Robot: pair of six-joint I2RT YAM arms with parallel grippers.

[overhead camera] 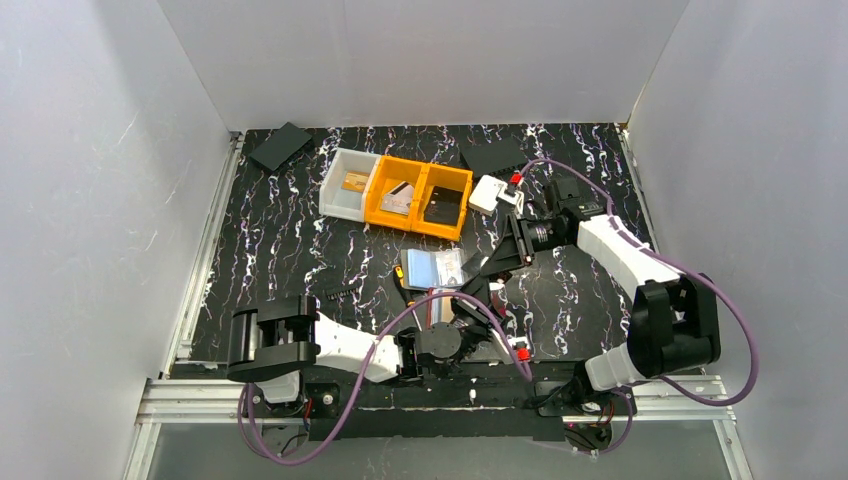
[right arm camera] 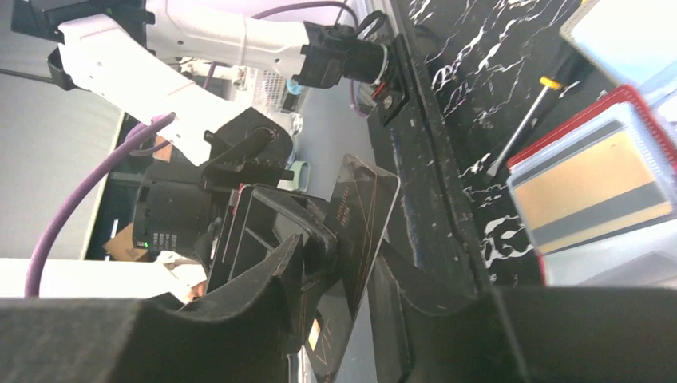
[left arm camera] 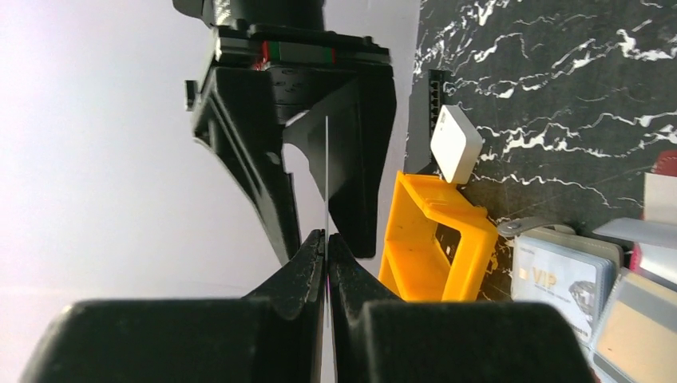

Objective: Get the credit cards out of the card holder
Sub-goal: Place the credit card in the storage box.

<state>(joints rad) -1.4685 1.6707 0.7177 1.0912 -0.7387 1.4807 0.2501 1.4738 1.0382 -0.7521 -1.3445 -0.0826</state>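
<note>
Black marble-look table (overhead camera: 280, 250) boxed in by plain white walls (overhead camera: 420, 50), that's what I'm driving over from my end. The open card holder with clear plastic sleeves (overhead camera: 435, 268) lies flat near the middle of the table, and from the wrist cams I can see cards tucked in its sleeves: a pale one printed VIP (left arm camera: 555, 279) and a tan one with a grey stripe (right arm camera: 595, 187). Just right of the holder the two arms meet. The left gripper (left arm camera: 327, 247) is pinched tight on a dark credit card with thin gold lines (right arm camera: 363, 207), held up off the table. In the left wrist view it's edge-on, just a thin line. The right gripper (right arm camera: 339, 279) has its fingers on either side of that same card, jaws partway apart, and I can see a gap on at least one side, so it's not clamping. At the back sit a white plastic bin (overhead camera: 350, 185) and two orange plastic bins (overhead camera: 425, 200) in a row. The white bin has a tan card in it and the middle one a greyish card. A small white box (overhead camera: 490, 192) sits just right of the bins.
</note>
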